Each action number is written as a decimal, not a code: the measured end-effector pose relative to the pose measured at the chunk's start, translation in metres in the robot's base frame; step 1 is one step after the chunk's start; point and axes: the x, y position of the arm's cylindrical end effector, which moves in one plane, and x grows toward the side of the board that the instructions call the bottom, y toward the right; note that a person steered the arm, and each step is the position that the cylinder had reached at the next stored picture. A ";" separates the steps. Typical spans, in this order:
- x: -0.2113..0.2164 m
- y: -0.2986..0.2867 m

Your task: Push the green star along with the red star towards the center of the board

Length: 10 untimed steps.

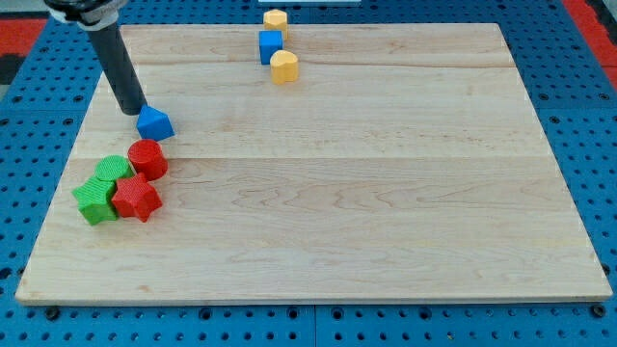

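Note:
The green star (94, 200) lies near the view's left edge of the wooden board, touching the red star (136, 199) on its right. A green round block (114, 170) and a red cylinder (147, 158) sit just above them, all packed together. My tip (133, 110) is above this cluster, toward the view's top, touching the left side of a small blue block (154, 123). The tip is apart from both stars.
A blue cube (271, 45) sits at the view's top between two yellow blocks, one above it (276, 18) and one below it (283, 66). The wooden board (386, 193) lies on a blue perforated table.

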 end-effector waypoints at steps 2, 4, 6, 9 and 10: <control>0.022 -0.004; 0.073 -0.046; 0.136 -0.048; 0.148 0.036; 0.127 0.080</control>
